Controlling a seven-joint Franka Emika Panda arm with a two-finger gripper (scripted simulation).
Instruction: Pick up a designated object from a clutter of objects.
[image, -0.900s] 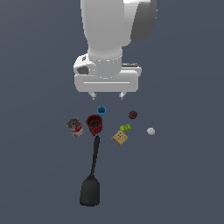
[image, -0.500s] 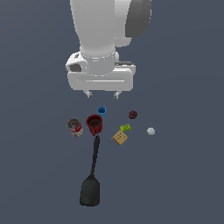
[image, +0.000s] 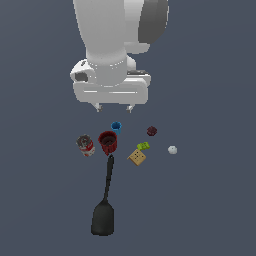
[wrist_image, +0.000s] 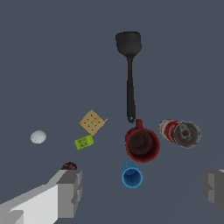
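The small bright-blue cup stands upright beside the dark-red mug, apart from it by a small gap. My gripper hangs open above the floor, just behind the cup in the exterior view. In the wrist view the blue cup lies between the two spread fingers, nearer the middle, with nothing held. The clutter around it holds a red-and-white can and a long black spatula.
A tan dotted block, a green bit, a maroon lump and a white ball lie on the exterior view's right of the mug.
The arm has shifted toward the exterior view's left and slightly upward. The objects on the floor have not moved.
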